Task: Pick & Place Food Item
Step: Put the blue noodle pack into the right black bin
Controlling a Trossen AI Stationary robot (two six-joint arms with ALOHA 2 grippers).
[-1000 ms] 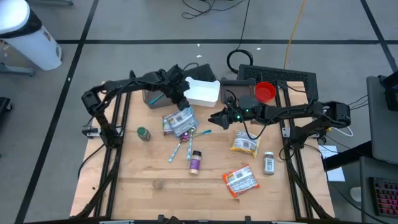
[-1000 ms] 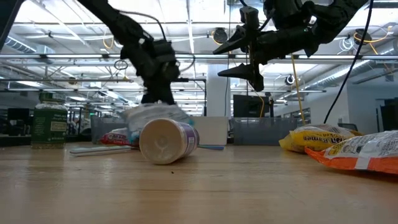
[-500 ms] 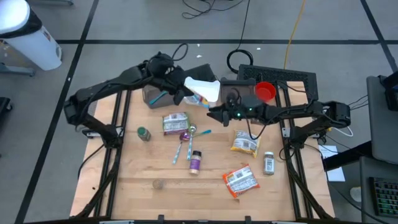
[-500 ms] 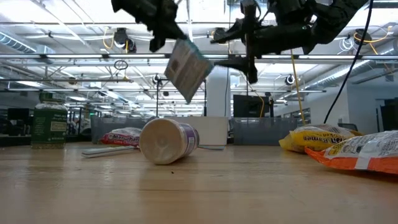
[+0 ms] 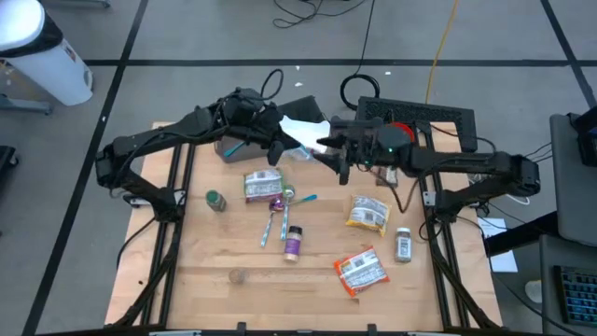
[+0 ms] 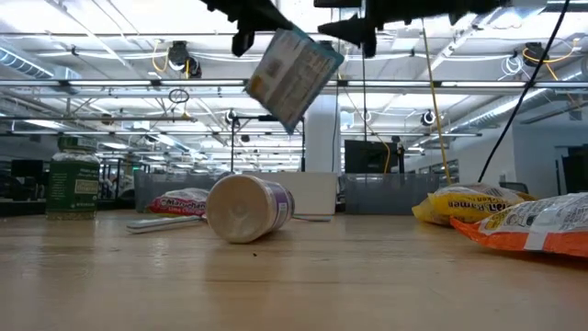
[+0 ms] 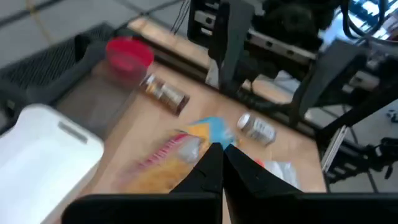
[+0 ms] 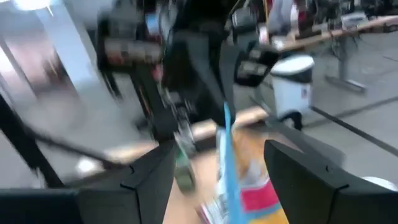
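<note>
Low view gives you the food pouch (image 6: 294,75) tilted in mid-air, well above the table (image 6: 294,285), pinched at its upper edge by your left gripper (image 6: 246,23), whose fingers are closed on it. From above, the pouch (image 5: 300,135) hangs over the white container (image 5: 315,131) at the table's far edge. Your right gripper (image 5: 338,161) sits just beside it with fingers spread apart, holding nothing. Below lie a purple jar (image 6: 246,209), a green can (image 6: 73,187) and yellow and orange packets (image 6: 473,204).
</note>
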